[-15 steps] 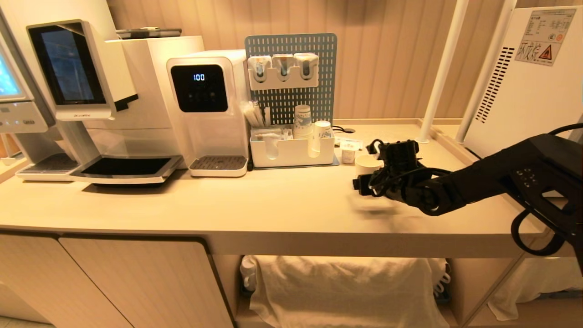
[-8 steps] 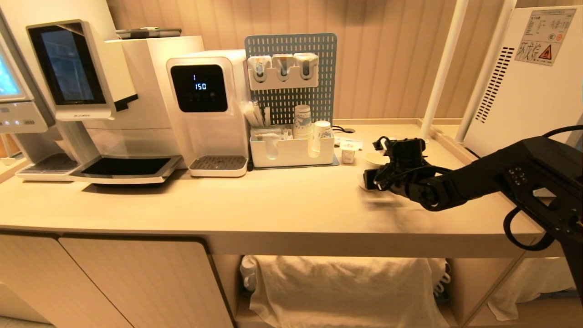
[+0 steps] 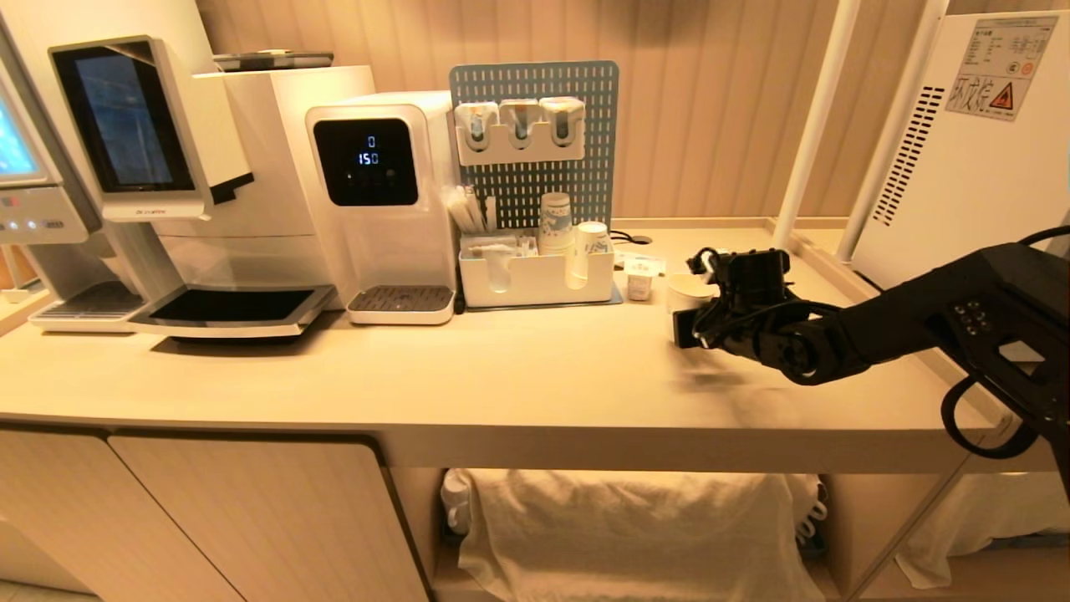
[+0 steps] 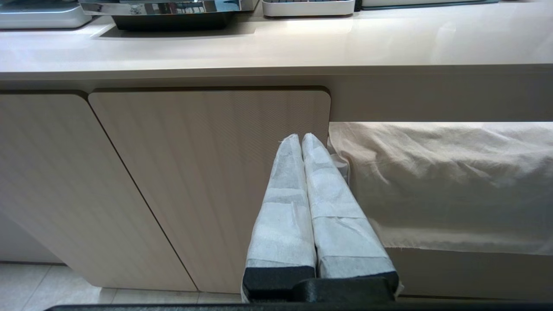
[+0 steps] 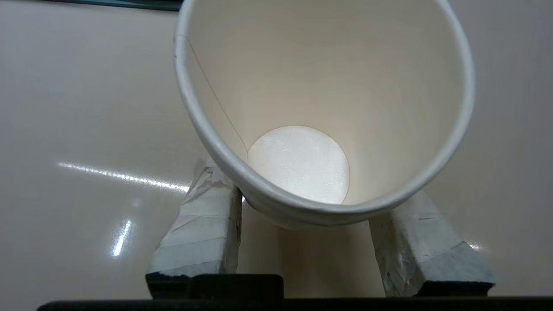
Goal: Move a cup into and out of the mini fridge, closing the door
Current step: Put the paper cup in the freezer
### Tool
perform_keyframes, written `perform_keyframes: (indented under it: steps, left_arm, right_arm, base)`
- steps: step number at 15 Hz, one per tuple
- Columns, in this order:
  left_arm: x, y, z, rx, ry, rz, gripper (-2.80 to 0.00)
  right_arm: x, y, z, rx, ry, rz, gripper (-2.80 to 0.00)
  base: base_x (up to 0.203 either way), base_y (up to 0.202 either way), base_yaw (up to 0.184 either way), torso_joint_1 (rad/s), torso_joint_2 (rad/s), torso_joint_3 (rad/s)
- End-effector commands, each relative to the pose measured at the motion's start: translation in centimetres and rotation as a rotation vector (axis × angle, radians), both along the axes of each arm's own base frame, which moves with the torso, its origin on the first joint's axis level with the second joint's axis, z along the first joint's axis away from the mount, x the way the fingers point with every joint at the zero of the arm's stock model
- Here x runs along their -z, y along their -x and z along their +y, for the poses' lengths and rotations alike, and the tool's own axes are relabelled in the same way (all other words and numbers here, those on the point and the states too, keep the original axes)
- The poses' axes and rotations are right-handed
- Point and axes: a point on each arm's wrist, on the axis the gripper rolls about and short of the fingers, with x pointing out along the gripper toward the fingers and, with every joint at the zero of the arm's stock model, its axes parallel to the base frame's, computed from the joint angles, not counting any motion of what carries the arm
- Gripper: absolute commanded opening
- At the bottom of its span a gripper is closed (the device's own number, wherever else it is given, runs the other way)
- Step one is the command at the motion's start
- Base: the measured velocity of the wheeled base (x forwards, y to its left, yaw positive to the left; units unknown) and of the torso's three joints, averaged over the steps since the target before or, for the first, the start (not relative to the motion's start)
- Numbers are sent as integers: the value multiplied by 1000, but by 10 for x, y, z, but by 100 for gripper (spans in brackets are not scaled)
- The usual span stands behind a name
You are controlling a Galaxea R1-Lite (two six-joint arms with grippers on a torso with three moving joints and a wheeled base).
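Here, smooth tapered paper cup (image 5: pixel 324 108) between taped right tool (image 5: pixel 319 233) fingers, grip unclear, glossy counter (image 5: pixel 86 108).

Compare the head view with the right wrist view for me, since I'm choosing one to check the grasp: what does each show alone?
Only the head view shows the water dispenser, the stack of cups, the creamer tub and much of the right arm.

Only the right wrist view shows the cup's empty inside and a wrapped finger on either side of its wall.

Both show the cup, the right gripper and the counter.
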Motion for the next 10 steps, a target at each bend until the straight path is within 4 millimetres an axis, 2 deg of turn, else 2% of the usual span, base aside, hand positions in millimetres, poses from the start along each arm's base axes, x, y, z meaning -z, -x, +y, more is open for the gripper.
perform_keyframes:
  steps: [1, 4, 7, 10]
  left_arm:
    - [0, 0, 0, 0, -1, 1, -280]
    - [0, 0, 0, 0, -1, 1, -280]
    - [0, 0, 0, 0, -1, 1, -280]
    - [0, 0, 0, 0, -1, 1, -280]
  right_arm:
    - [-13, 6, -2, -1, -7, -22, -280]
    - [-32, 25, -8, -2, -3, -12, -280]
    - [-60, 53, -17, 1, 21, 31, -280]
    - [-100, 99, -32, 10, 60, 137, -280]
  base:
    - [0, 0, 0, 0, 0, 0]
    - [0, 0, 0, 0, 0, 0]
    - [0, 0, 0, 0, 0, 0]
    - [0, 0, 0, 0, 0, 0]
